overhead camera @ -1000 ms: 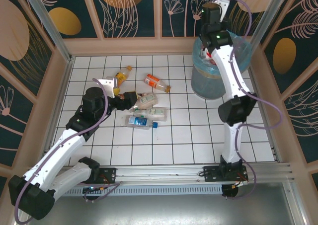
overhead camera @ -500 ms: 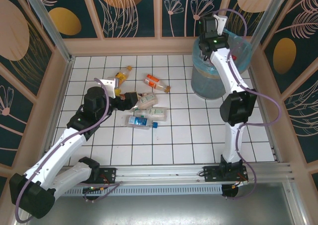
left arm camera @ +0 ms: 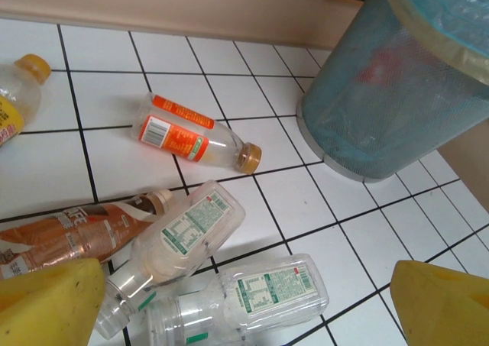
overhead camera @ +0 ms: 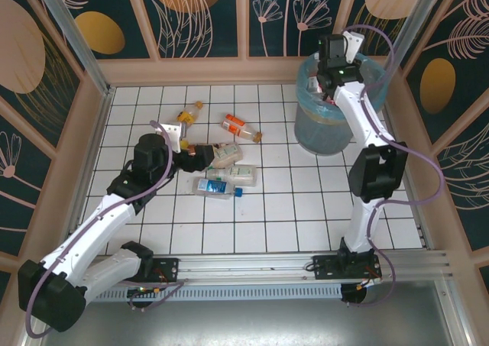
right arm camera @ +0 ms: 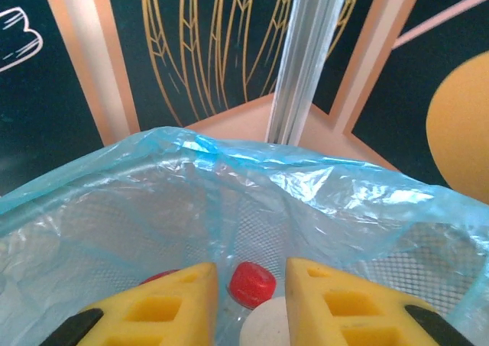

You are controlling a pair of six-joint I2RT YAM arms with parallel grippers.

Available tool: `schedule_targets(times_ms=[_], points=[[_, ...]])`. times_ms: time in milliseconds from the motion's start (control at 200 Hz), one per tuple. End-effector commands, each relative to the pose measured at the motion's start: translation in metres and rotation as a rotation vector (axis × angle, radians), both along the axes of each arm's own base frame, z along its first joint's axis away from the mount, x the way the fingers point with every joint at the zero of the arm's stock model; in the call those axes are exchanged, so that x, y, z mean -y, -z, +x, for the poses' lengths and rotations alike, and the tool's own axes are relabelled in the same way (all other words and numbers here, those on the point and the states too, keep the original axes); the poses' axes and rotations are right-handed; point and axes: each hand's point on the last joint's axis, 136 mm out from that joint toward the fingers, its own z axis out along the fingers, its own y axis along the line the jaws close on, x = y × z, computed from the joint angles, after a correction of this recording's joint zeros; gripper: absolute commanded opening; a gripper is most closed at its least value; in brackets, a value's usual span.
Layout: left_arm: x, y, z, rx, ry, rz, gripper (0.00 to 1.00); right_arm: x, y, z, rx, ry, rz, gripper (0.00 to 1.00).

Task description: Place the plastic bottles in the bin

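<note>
Pile of plastic bottles (overhead camera: 223, 170) lies centre-left, just under the left gripper (overhead camera: 192, 153), which is spread wide and holds nothing. The clear green-label bottle (left arm camera: 263, 292) sits between its fingers (left arm camera: 53, 304), long axis roughly along the finger-to-finger line, so the wrist likely needs a turn to straddle it. The bin (overhead camera: 325, 121) is far right, well apart. The right gripper (right arm camera: 252, 273) is over the bin mouth; can't tell if it grips anything.

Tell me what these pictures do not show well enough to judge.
1. Right hand, right wrist view: the bottom edge cuts its fingers; whether it holds anything is unclear.
2. Bin, top view: the right arm hides most of its contents.
3. Brown bottle, left wrist view: the left edge cuts off its base.
</note>
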Motion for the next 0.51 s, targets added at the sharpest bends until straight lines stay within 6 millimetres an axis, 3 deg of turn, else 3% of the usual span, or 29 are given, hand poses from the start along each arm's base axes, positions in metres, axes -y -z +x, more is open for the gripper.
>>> schedule_targets(times_ms=[0, 115, 250, 330, 410, 500], points=[[0.006, -0.004, 0.000, 0.026, 0.032, -0.015, 0.96, 0.012, 0.022, -0.040, -0.089, 0.035, 0.075, 0.29], [0.005, -0.003, -0.001, 0.027, 0.032, -0.010, 0.96, 0.016, 0.020, -0.056, -0.050, 0.022, 0.112, 0.28], [0.006, -0.003, -0.001, 0.025, 0.033, -0.012, 0.96, 0.022, 0.014, -0.056, -0.005, 0.003, 0.147, 0.28], [0.006, -0.004, -0.001, 0.026, 0.031, -0.015, 0.96, 0.026, 0.002, -0.052, 0.023, -0.001, 0.141, 0.29], [0.006, -0.006, 0.000, 0.028, 0.029, -0.017, 0.96, 0.026, -0.017, -0.047, 0.065, -0.008, 0.153, 0.38], [0.004, -0.008, 0.001, 0.033, 0.016, -0.013, 0.96, 0.018, -0.039, -0.045, 0.123, -0.041, 0.182, 0.43]])
